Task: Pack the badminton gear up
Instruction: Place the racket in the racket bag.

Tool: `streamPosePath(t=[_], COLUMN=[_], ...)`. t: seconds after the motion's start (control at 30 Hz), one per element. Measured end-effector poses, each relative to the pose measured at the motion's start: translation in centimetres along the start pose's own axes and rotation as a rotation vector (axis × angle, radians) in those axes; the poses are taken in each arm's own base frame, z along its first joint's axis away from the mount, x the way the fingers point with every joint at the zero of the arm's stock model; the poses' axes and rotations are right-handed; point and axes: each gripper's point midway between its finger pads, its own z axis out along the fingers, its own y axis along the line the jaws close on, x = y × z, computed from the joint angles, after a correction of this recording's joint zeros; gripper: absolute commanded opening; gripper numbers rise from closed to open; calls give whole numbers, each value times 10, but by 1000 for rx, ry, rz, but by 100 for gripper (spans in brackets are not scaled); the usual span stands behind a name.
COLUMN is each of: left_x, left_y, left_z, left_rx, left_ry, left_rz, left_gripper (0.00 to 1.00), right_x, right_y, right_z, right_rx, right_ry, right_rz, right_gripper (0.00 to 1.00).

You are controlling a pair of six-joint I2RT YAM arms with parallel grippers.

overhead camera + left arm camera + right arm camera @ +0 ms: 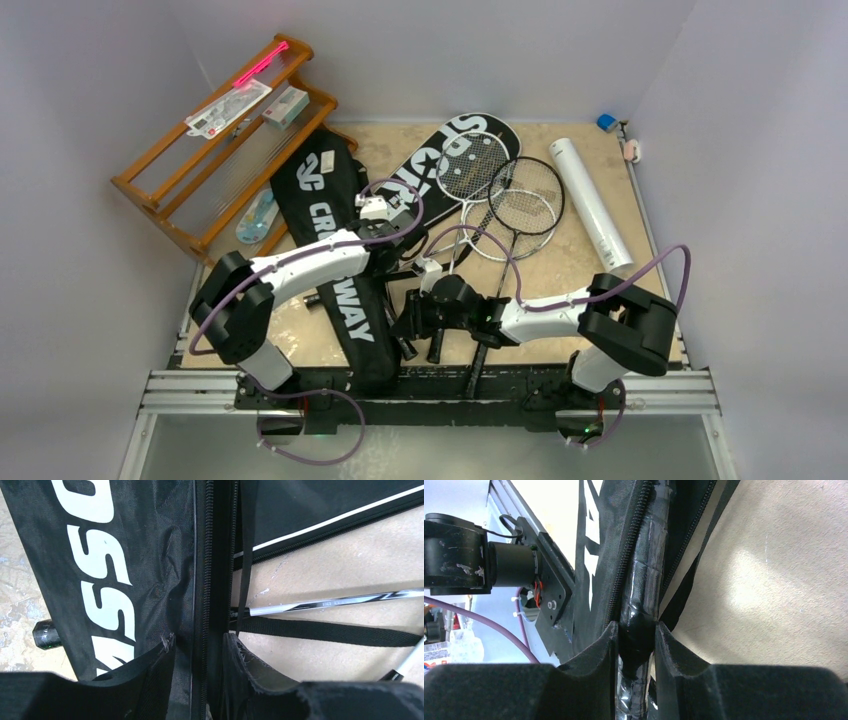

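Observation:
The black CROSSWAY cover (345,270) lies lengthways at the left. My left gripper (400,262) (199,637) is open, its fingers either side of the cover's (150,555) zipper edge. My right gripper (410,322) (636,626) is shut on a racket's black, plastic-wrapped handle (644,580), which lies between the cover's (594,555) open zipper edges. More rackets (525,195) lie fanned over the SPORT cover (455,150). The long white tube (592,200) lies at the right. A racket shaft (340,600) crosses the table beside the cover.
The wooden rack (200,170) stands at the back left with packets (228,108) and a pink stick (262,62) on it. A black strap (325,630) trails from the cover. Another handle end (47,634) pokes out by the cover's left side. Small items (607,122) sit in the far right corner.

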Motion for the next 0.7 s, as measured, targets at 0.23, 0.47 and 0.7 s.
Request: streamPosePath(t=[0.23,0.47,0.7], left_x=[6,2,-23], left_y=[7,6,-11], left_z=[10,4,-40], left_rx=[-59,-39,180], left_ry=[12,7,-11], left_rz=[9,13,-49], left_gripper=[0,0,0], right_x=[1,0,-17], right_y=[-1,-1,2], right_z=[1,1,-26], right_rx=[2,1,67], right_ry=[3,-1,-46], right_rz=[1,-3,-16], right_gripper=[9,8,4])
